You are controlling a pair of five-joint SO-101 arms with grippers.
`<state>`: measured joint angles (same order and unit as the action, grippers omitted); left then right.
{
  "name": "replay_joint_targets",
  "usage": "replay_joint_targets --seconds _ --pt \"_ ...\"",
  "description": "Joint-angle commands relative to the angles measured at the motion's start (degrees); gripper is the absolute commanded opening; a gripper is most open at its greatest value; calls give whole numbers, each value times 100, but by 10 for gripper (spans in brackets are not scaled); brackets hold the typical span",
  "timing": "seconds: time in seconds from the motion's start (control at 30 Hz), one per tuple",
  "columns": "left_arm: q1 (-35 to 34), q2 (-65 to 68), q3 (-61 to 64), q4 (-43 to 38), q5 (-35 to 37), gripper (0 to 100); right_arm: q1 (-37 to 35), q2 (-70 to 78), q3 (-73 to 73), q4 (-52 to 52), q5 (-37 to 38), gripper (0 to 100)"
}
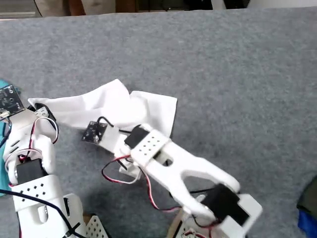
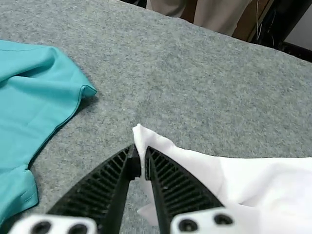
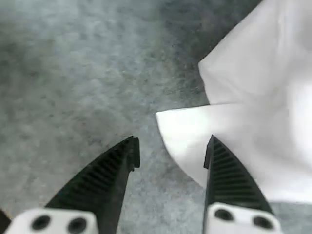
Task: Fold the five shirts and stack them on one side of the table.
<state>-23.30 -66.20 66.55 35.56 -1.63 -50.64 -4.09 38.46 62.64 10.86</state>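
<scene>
Spreading under everything is the grey table (image 1: 237, 69), and on it the white shirt (image 1: 119, 106) lies rumpled and half gathered, its layers overlapping unevenly. Beside the white shirt, near its pinched corner but not touching it, sits a teal shirt (image 2: 34, 92). Well apart from the white shirt on the opposite side is a dark and blue bundle (image 1: 308, 208), too cut off at the edge to say whether it is another shirt. The left gripper (image 2: 139, 157) is closed on the very tip of one corner of the white shirt, with only a sliver of cloth between the jaws. The right gripper (image 3: 170, 153) hangs partly open over a loose edge of the white shirt, one finger above cloth and the other above bare table. The likely trouble is the thin pinch: any firm pull could slide the corner free. The right gripper, if it closes where it is, may catch just the top layer or push the edge away, leaving a crooked fold. Dragging could also bunch the white shirt further.
</scene>
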Motion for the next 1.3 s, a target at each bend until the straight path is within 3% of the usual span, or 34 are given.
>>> replay_joint_targets --seconds 0.0,0.23,0.67,0.93,1.27 --pt "-44 -66 70 -88 0 20 145 497 -444 -149 -70 221" --pt "-44 -66 97 -88 0 20 207 1297 -910 -132 -299 221" --pt "-44 -66 97 -97 0 20 365 1455 -1130 -123 -422 214" --pt "-44 -66 97 -70 0 20 532 1903 -1130 -167 -431 5" --pt "-53 -66 62 -70 0 20 1147 1868 -1974 1011 -431 9"
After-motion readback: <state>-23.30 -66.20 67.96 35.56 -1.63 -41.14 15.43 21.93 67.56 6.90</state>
